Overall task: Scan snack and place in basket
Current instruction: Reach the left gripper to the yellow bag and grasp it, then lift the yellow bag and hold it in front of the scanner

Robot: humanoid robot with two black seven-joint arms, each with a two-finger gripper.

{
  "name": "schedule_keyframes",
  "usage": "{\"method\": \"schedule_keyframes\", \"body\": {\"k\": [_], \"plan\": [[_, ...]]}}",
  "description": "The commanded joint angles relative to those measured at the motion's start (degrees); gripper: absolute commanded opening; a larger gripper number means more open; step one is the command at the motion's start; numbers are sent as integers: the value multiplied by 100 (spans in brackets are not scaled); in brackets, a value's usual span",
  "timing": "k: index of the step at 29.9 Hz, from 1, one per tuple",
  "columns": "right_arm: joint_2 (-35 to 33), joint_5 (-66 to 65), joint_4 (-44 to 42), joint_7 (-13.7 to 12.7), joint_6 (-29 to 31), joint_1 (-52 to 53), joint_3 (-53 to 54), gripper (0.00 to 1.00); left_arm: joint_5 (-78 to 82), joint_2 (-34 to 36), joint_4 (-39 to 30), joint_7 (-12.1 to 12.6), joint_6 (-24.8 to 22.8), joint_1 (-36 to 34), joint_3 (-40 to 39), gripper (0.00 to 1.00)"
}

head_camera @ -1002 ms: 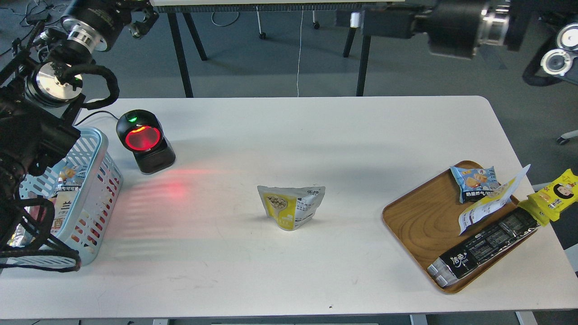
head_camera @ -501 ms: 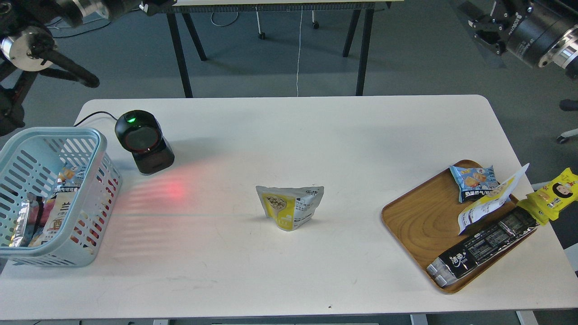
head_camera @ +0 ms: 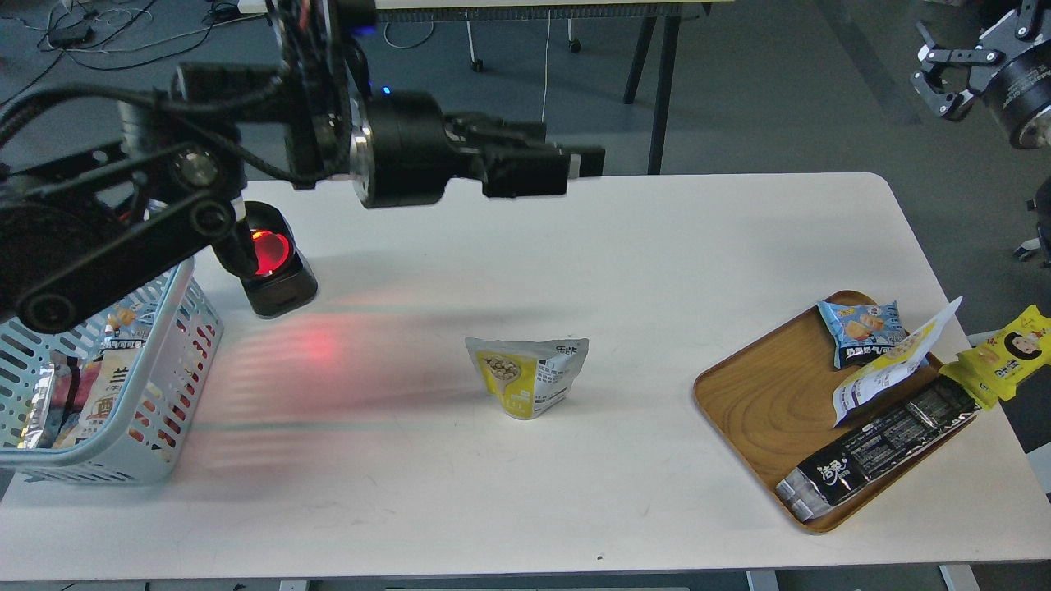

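The snack [head_camera: 530, 373], a small yellow and white-silver pouch, stands upright on the white table's middle. The pale blue slotted basket [head_camera: 176, 361] sits at the left edge with several packets inside, partly hidden by my left arm. My left arm reaches in from the left, high over the table's back part. Its gripper [head_camera: 579, 164] is seen side-on as a dark block, well above and behind the snack, holding nothing that I can see. My right gripper [head_camera: 944, 70] is at the top right, off the table, fingers spread and empty.
A black barcode scanner [head_camera: 269, 258] with a red glowing window stands right of the basket, casting red light on the table. A wooden tray [head_camera: 764, 394] at the right holds a blue packet, a long yellow-white pouch and a black bar pack. A yellow packet [head_camera: 1006, 353] hangs off its right side.
My left arm has swung in from the top left and now stretches rightward over the table's back. My right arm has pulled back to the top right corner. The snack has not moved.
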Motion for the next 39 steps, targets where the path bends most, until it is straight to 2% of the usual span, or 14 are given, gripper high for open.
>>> {"method": "schedule_keyframes", "body": {"k": [1,5,8,12,17,20,22,28,35,39], "plan": [[57,247,-21,0,249,-587,550,96,998,-130,-197,-67,0,13,395,94],[478,265,-301,0,338,-1151,1043,97,2018,-367,-259,-128,0,48,729,94],[760,256,-539,0,338,-1222,1114,97,2562,-455,-250,-234,0,109,984,94],[892,238,-566,0,329,-1222,1114,98,3292,-473,-232,-251,0,250,1160,93],[1041,230,-557,0,320,-1196,1114,98,3867,-481,-118,-260,0,426,1274,90],[1103,221,-557,0,311,-1160,1114,98,3867,-455,-83,-383,0,636,1274,84],[1103,221,-557,0,303,-1151,1106,98,3867,-429,-92,-445,0,742,1266,77],[1077,212,-557,0,303,-1160,1097,98,3867,-411,-30,-497,0,769,1266,30],[1033,124,-548,0,294,-1213,1097,98,3867,-411,23,-611,0,760,1248,9],[1033,124,-557,0,294,-1204,1088,98,3867,-376,23,-638,0,743,1239,0]]}}
